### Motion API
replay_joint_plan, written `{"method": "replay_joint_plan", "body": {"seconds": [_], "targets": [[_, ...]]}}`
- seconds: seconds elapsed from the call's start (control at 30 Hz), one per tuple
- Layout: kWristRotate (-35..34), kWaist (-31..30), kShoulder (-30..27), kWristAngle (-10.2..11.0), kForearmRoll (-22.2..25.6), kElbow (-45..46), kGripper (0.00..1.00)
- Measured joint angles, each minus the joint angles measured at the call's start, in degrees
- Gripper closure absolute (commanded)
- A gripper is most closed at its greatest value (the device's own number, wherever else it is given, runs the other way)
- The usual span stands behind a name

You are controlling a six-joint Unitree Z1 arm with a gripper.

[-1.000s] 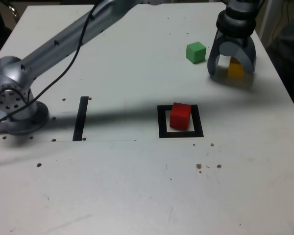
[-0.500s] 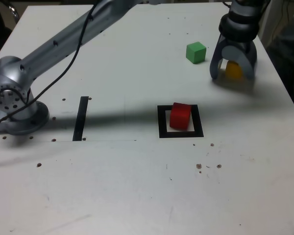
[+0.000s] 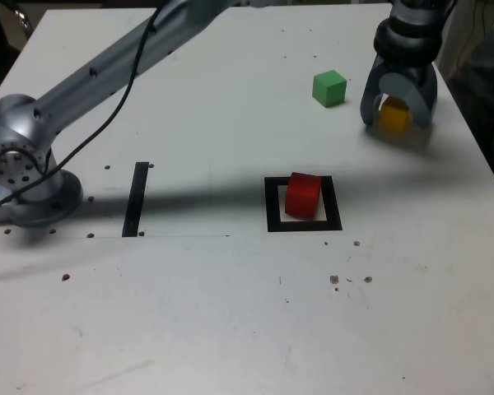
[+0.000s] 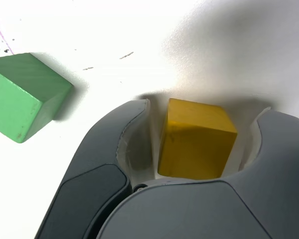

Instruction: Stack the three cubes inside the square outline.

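The yellow cube [image 3: 393, 117] rests on the table at the far right of the exterior view, between the fingers of my gripper [image 3: 397, 121]. In the wrist view the yellow cube [image 4: 197, 144] sits between the dark jaws of the gripper [image 4: 204, 107], with a narrow gap on each side, so the gripper is open around it. The green cube [image 3: 329, 88] stands just to the exterior view's left of the gripper, and also shows as the green cube [image 4: 20, 94] in the wrist view. The red cube [image 3: 302, 195] sits inside the square outline [image 3: 273, 206], slightly tilted.
A thin black strip [image 3: 136, 197] lies on the white table at the exterior view's left, beside the arm's base [image 3: 25, 173]. The arm spans the table's far side. The table's right edge [image 3: 477, 156] runs close to the gripper.
The jaws have narrowed around the yellow cube, and the gripper has shifted slightly to the exterior view's right and farther back. No cube has moved.
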Motion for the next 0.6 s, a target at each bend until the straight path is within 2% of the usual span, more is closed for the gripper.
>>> {"method": "replay_joint_plan", "body": {"seconds": [0.37,0.6], "targets": [[0.4,0.0,-1.3,0.1,0.5,2.8,0.45],[0.2,0.0,-1.4,-0.2,0.4,3.2,0.7]]}}
